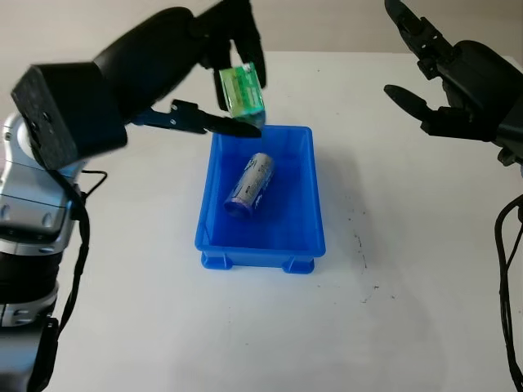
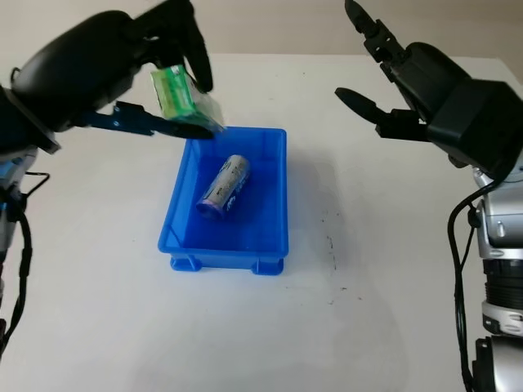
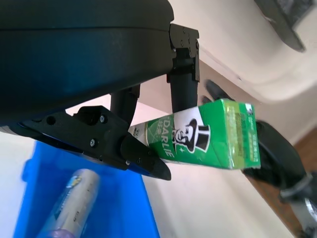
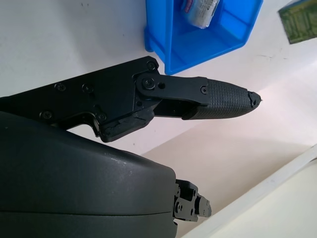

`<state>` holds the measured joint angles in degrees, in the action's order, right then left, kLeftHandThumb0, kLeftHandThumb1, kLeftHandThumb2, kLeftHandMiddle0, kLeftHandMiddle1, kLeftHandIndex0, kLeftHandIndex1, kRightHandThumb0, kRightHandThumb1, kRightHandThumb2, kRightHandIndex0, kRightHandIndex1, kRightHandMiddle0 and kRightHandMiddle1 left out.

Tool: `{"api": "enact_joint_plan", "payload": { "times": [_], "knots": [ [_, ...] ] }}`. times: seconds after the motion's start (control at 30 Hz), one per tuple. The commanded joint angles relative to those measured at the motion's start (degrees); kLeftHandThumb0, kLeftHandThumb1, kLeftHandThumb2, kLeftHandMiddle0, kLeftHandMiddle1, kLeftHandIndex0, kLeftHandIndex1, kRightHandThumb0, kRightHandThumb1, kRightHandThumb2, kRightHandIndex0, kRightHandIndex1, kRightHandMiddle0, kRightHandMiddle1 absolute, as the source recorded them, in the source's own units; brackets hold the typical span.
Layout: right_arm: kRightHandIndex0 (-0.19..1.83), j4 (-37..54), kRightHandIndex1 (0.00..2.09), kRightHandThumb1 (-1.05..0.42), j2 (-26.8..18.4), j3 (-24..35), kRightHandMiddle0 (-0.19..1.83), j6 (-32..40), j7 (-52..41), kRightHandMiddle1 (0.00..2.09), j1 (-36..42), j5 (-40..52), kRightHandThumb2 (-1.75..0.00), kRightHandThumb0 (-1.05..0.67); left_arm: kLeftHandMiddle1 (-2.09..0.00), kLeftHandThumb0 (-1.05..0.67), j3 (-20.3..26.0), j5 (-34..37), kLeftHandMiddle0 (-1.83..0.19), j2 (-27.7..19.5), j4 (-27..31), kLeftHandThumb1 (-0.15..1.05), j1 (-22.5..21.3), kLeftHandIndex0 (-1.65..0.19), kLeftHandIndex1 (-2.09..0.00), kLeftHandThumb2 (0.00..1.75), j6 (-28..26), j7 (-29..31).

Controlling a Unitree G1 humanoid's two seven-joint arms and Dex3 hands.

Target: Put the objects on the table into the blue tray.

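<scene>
Left hand point(image 1: 214, 57) raised with fingers point(image 3: 181, 79) clamped; right hand point(image 1: 458, 82) raised, open.

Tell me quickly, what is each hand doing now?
Left hand: shut on the green box, above the blue tray's far left corner.
Right hand: open, raised over the table's far right.

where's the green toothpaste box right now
The green toothpaste box is held in the left hand, in the air above the far left corner of the blue tray, where a can lies.
</scene>
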<state>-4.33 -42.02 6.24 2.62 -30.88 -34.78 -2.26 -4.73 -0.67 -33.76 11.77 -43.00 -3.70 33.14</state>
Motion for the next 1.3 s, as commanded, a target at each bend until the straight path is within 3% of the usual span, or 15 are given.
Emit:
{"api": "enact_joint_plan", "payload": {
  "times": [0.0, 0.17, 0.33, 0.53, 0.77, 0.93, 1.0, 1.13, 1.27],
  "knots": [
    [-0.18, 1.54, 0.05, -1.05, 0.08, 0.18, -0.16, 0.62, 0.15, 0.05, 0.64, 0.18, -0.53, -0.83, -2.09, -0.19, -1.28, -1.32, -0.22, 0.52, -1.14, 0.96, 1.19, -0.09, -2.09, 0.06, 3.4, 0.38],
    [-0.19, 2.45, 0.05, -1.05, -0.09, 0.4, -0.16, 1.41, 0.19, 0.05, 1.16, 0.31, -0.53, -0.83, -1.98, -0.16, -4.04, -2.44, -0.19, 1.24, -2.93, 0.98, 3.84, -0.1, -2.01, 0.06, 5.51, 2.85],
    [-0.18, 2.68, 0.05, -1.05, -0.29, 0.71, -0.16, 1.07, 0.3, 0.05, 1.57, 0.33, -0.53, -0.83, -1.93, -0.17, -6.19, -7.01, -0.27, 2.39, -11.31, 0.95, 6.02, -0.15, -1.95, 0.05, 18.7, 1.07],
    [-0.18, 3.67, 0.05, -1.05, -0.2, 0.78, -0.16, 2.21, 0.35, 0.05, 1.89, 0.45, -0.53, -0.83, -2.0, -0.13, -8.14, -11.01, -0.23, 3.96, -20.08, 0.94, 5.44, -0.2, -1.9, 0.05, 28.24, -0.36],
    [-0.18, 4.92, 0.05, -1.05, -0.39, 1.01, -0.16, 3.58, 0.19, 0.05, 2.44, 0.79, -0.52, -0.82, -1.98, -0.13, -9.23, -16.7, -0.18, 4.06, -26.88, 0.93, 3.67, -0.19, -1.91, 0.05, 34.11, -2.76],
    [-0.19, 4.87, 0.05, -1.05, 0.1, 1.15, -0.16, 2.88, 0.13, 0.05, 2.7, 1.24, -0.52, -0.81, -2.07, -0.19, -9.37, -20.26, -0.13, 4.79, -31.93, 0.92, 2.36, -0.17, -1.96, 0.05, 38.99, -7.26],
    [-0.19, 4.76, 0.05, -1.05, 0.24, 1.16, -0.16, 2.49, 0.24, 0.05, 2.95, 1.36, -0.52, -0.8, -1.8, -0.21, -9.42, -22.31, -0.07, 4.84, -33.68, 0.94, 1.83, -0.07, -1.82, 0.06, 40.43, -9.53],
    [-0.19, 4.41, 0.05, -1.05, 0.47, 1.14, -0.17, 1.36, 0.43, 0.05, 3.59, 1.55, -0.52, -0.8, -0.97, -0.28, -9.41, -25.51, -0.04, 4.47, -35.96, 0.99, 0.75, 0.08, -1.16, 0.06, 41.65, -12.87],
    [-0.19, 4.2, 0.05, -1.05, 1.09, 1.15, -0.17, 0.9, 0.75, 0.05, 4.4, 2.04, -0.52, -0.82, -0.42, -0.41, -9.86, -30.55, -0.06, 3.49, -35.85, 1.04, -0.01, 0.14, -0.79, 0.11, 39.75, -15.4]
  ]
}}
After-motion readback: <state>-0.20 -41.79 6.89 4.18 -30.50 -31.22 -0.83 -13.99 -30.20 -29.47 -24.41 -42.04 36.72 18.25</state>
